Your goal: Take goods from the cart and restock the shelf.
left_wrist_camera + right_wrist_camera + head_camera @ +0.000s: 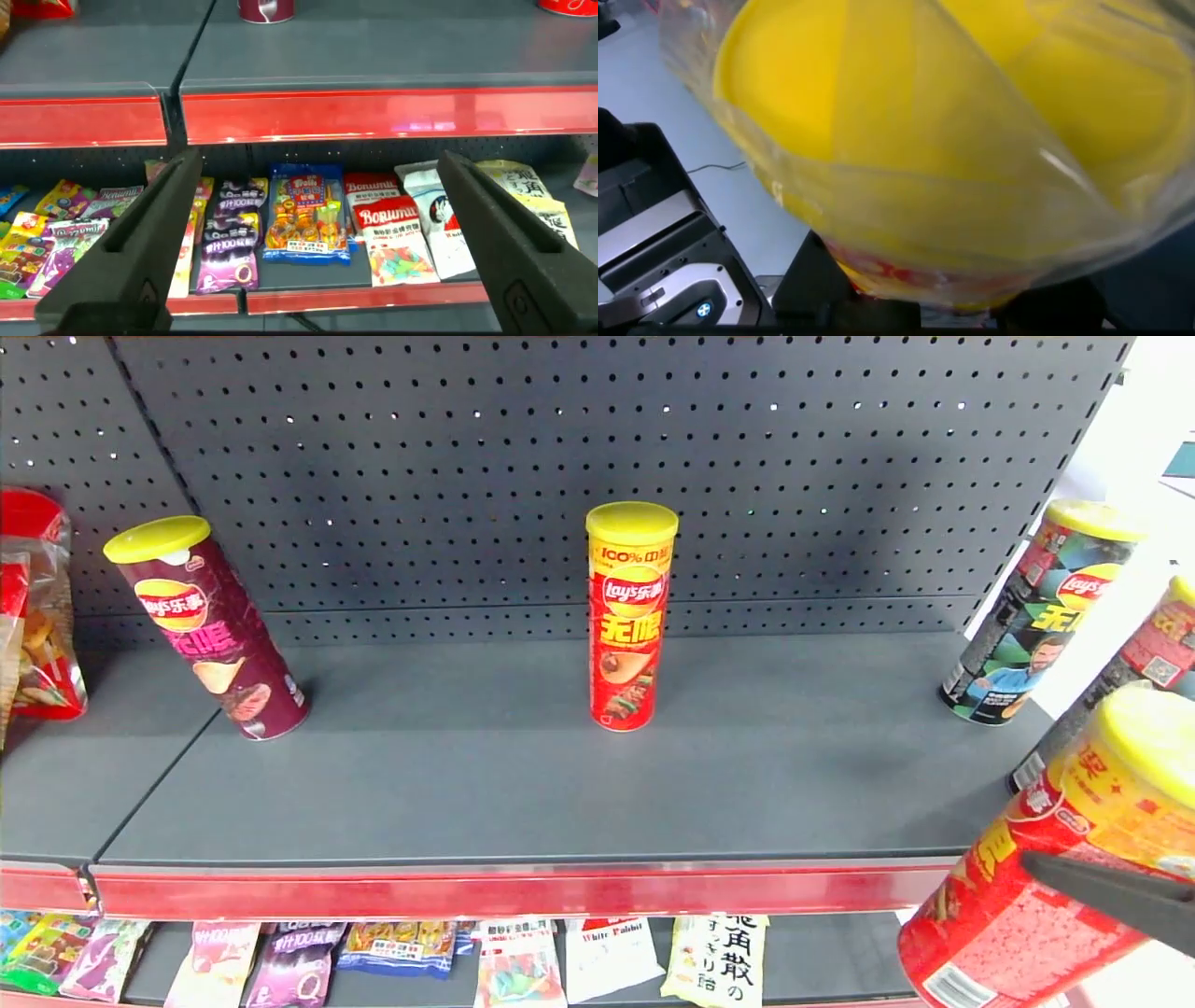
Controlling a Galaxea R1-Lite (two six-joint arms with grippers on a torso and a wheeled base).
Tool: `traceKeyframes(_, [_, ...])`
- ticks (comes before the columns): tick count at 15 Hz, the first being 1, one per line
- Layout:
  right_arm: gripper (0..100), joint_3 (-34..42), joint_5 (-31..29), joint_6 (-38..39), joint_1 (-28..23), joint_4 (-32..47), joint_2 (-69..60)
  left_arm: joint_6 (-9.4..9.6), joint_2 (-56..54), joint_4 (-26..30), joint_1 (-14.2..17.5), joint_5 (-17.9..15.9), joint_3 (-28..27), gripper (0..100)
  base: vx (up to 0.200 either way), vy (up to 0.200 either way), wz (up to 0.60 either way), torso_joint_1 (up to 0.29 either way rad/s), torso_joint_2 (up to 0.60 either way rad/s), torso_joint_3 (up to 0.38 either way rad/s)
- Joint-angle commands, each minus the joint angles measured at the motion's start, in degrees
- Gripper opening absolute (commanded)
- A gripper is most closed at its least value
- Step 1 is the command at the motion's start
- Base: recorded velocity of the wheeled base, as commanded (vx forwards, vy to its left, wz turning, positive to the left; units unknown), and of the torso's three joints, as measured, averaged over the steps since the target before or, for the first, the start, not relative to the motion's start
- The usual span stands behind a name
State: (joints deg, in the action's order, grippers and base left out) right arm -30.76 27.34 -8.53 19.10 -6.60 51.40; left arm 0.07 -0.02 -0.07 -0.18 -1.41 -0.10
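Left gripper [318, 161]: fingers [140, 238] spread wide, nothing between them. It sits low and left of the middle can [631, 616], facing the snack bags [306, 222] on the tier beneath. Far left of the middle can I get a red bag [37, 616], cut off by the edge. Purple can [210, 630], left of the middle can, yellow lid, standing on the grey shelf [485, 784]. Middle can itself: red, yellow lid, standing. Right of it a dark can [1036, 616] at the shelf's end, then another can [1134, 663], mostly cut off.

Held can [1018, 896]: red body, yellow lid under a clear cap, tilted. It is low and far right of the middle can, off the shelf, out in front of the red edge strip; its far side runs out of frame. Right gripper [1106, 889] is clamped on it, one dark finger [1120, 896] across the body, the other hidden behind. In the right wrist view the lid [906, 103] blocks nearly everything.
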Motion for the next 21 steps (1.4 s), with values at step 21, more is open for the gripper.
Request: traceKeyframes(21, [0,-4.2,2.0,0.8,2.3,0.0,4.0,8.01,101.2,-18.9,-23.2,-36.8,-68.5,100,0.0,0.0,0.0,0.0,0.0,0.0])
